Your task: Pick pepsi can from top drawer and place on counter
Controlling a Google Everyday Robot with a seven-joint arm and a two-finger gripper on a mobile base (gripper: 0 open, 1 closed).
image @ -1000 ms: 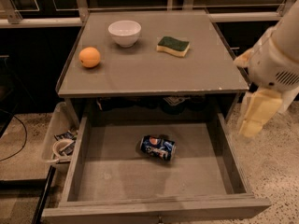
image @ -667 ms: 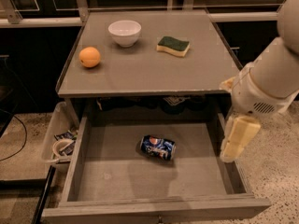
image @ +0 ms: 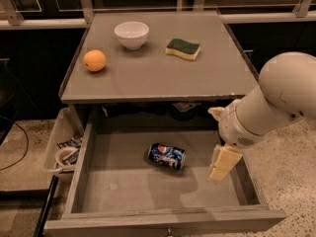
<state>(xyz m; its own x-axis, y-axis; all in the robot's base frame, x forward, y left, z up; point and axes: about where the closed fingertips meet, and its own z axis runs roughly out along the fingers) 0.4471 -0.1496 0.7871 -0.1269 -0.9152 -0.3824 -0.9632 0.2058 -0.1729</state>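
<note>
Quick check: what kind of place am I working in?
Likely a kitchen-style test area: counter with bowl, sponge and orange, can in the open drawer. The tool hangs over the drawer's right side.

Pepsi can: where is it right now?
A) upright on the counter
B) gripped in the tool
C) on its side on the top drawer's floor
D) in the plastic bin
C: the pepsi can lies on its side on the top drawer floor, and the tool hangs to its right over the drawer, apart from it.
</note>
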